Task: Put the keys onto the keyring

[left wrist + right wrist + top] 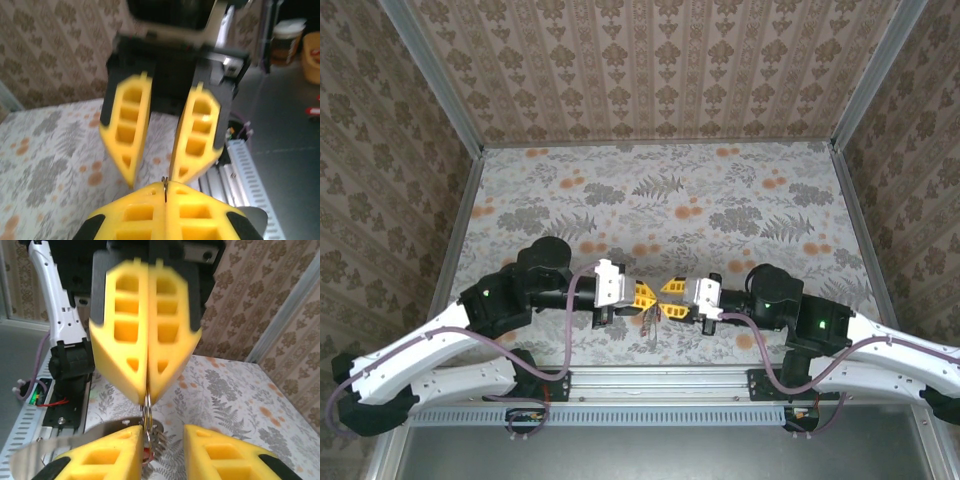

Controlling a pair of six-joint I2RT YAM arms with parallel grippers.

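Metal keyring [148, 414], one, in left gripper [166, 187].

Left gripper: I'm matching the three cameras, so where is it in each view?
Top external: left gripper at centre, facing the right gripper.
Left wrist: left gripper at bottom centre, shut on a thin metal ring.
Right wrist: left gripper at top centre, tips down.
Shared landmark: the open right gripper facing it.
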